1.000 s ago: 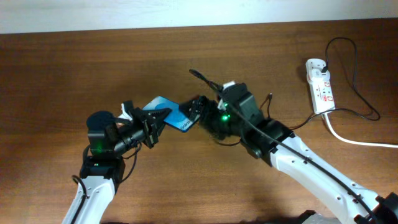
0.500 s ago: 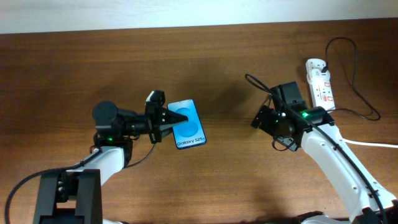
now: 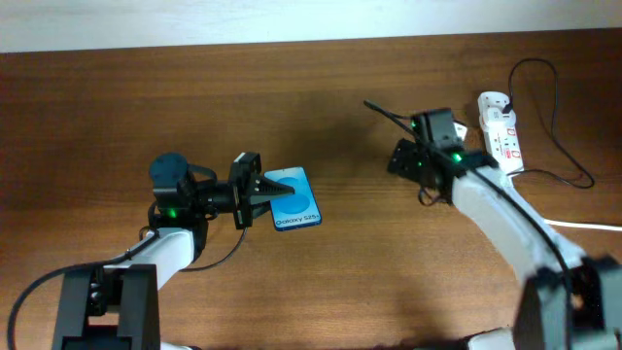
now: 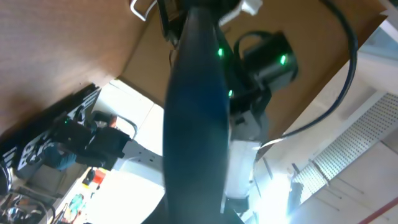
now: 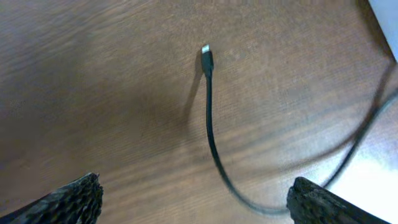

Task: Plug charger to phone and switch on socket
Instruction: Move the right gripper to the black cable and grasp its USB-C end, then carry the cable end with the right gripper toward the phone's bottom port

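**Two steps to go: charger not in the phone, socket switch not reached**

Overhead, we see the phone (image 3: 293, 198) left of the tabletop's (image 3: 117, 97) middle, screen up. Its long axis runs from the far edge to the near edge with a slight slant, and the end with the dark text points at the near edge. The left gripper (image 3: 260, 191) has its fingers pinched on the phone's left long edge. The right gripper (image 3: 400, 160) is right of the middle, well apart from the phone. The charger (image 3: 389, 115) cable lies on the table beneath it. The socket (image 3: 501, 132) lies near the far right corner, long axis far to near, with neither gripper on it. Its switches are too small for us to read.

From the left wrist, we see the phone edge-on as a dark band running up the middle of the view. We cannot make out the fingers themselves.

From the right wrist, the fingers (image 5: 71, 199) are spread wide with nothing between their tips. The connector tip (image 5: 206, 55) is bare and points away from the camera. The cable curves back between the fingers. We judge that both plugging in and switching on remain.
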Controlling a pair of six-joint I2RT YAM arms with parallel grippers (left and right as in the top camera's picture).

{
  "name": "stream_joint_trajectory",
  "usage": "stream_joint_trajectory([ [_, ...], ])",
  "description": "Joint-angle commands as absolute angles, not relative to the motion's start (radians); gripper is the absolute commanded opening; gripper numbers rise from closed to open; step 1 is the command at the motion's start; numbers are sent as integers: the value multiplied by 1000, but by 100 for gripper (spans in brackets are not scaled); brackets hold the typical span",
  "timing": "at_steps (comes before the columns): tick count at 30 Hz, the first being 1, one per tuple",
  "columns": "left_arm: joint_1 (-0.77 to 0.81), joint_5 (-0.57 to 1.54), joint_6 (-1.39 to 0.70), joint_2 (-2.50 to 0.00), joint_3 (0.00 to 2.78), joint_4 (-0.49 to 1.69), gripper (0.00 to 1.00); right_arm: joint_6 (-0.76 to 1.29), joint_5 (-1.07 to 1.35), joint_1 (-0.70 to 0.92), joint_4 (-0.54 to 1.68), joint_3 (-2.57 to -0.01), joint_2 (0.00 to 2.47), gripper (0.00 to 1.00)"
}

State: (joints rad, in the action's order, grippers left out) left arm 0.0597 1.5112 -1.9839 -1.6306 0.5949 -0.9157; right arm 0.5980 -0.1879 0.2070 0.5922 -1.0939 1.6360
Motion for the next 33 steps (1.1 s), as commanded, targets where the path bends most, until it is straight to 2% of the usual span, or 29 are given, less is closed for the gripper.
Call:
stream_joint_trajectory([
  [1,58,1523,-1991,-1615,607,-922,0,519,-240,173,595,-1236,1810,85],
  [4,58,1523,-1990,-1615,607,-922,0,505,-240,157,607,-1291,1921,58],
  [5,58,1522,-1990,-1615,607,-922,0,505,-237,157,620,-1290,1925,55],
  [9,58,1522,-1990,-1615,607,-921,0,505,-237,157,624,-1287,1926,54],
  [14,58,1515,-1990,-1615,607,-922,0,505,-238,157,620,-1283,1977,40],
  [16,58,1515,-1990,-1615,607,-921,0,505,-241,157,608,-1283,1989,40],
  [18,58,1515,-1990,-1615,607,-922,0,505,-241,157,609,-1283,1989,33],
  [28,58,1514,-1991,-1615,607,-921,0,505,-241,157,612,-1283,1989,17],
  [30,58,1511,-1991,-1615,607,-921,0,505,-240,157,612,-1283,1989,4],
  [33,58,1511,-1991,-1615,607,-921,0,505,-241,157,611,-1283,1989,4],
])
